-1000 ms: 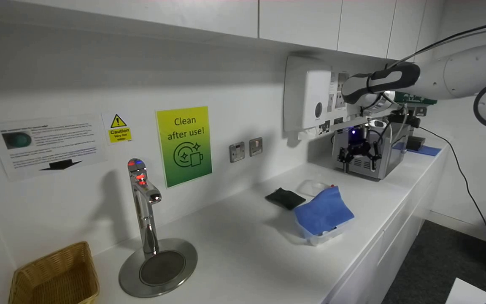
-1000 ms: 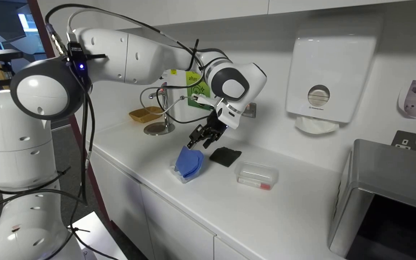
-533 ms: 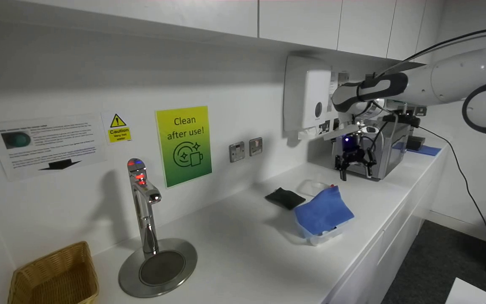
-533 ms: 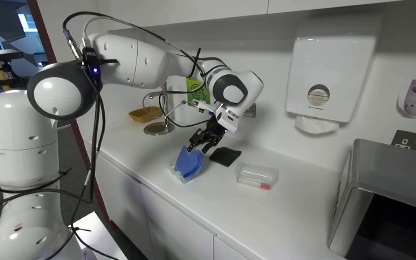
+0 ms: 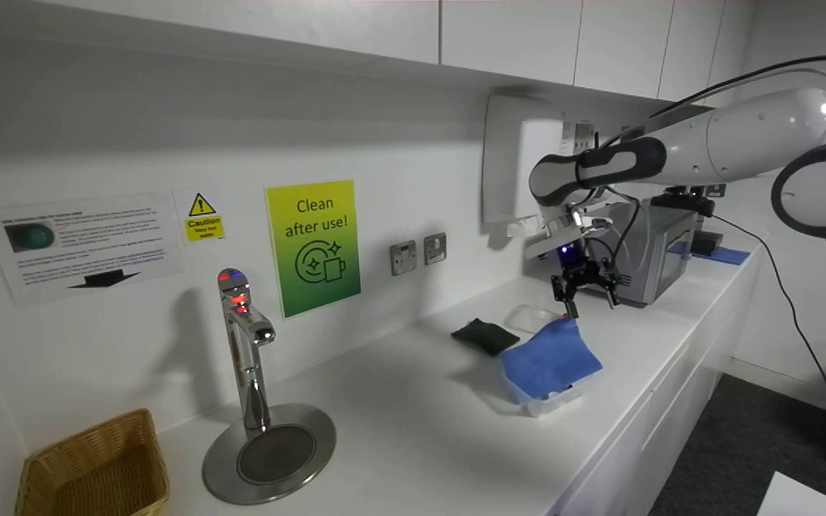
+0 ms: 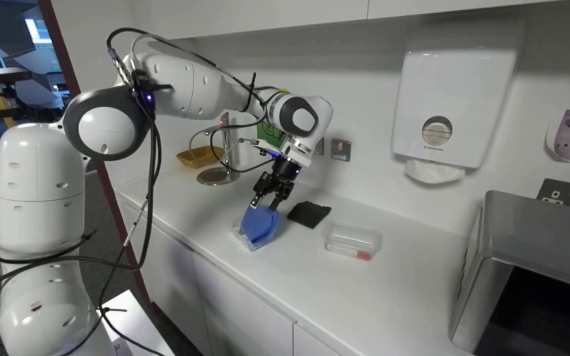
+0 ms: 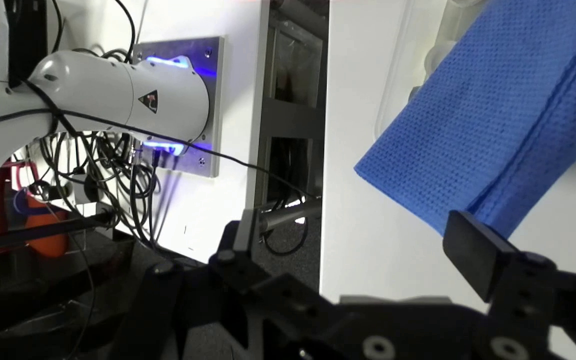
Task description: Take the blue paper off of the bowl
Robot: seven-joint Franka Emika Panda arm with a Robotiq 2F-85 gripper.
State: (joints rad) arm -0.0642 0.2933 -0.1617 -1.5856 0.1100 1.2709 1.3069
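The blue paper (image 5: pixel 549 358) lies folded over a clear plastic bowl (image 5: pixel 553 403) on the white counter. Both also show in an exterior view, the paper (image 6: pixel 259 226) covering most of the bowl (image 6: pixel 250 244). In the wrist view the paper (image 7: pixel 488 105) fills the upper right, with part of the bowl (image 7: pixel 435 62) beyond its edge. My gripper (image 5: pixel 592 308) is open and empty, above the paper's raised far edge; it also shows in an exterior view (image 6: pixel 264 205). In the wrist view its fingers (image 7: pixel 355 235) are wide apart, the right one overlapping the paper's corner; contact cannot be told.
A black cloth (image 6: pixel 309 214) and a clear container with a red-ended item (image 6: pixel 352 240) lie beside the bowl. A grey microwave (image 6: pixel 537 242) stands farther along. A tap (image 5: pixel 244 351) and wicker basket (image 5: pixel 94 466) are at the opposite end. A wall backs the counter.
My gripper has moved down and closer to the blue paper, to the left in both exterior views, and has tilted. It stays open. The paper and bowl have not moved.
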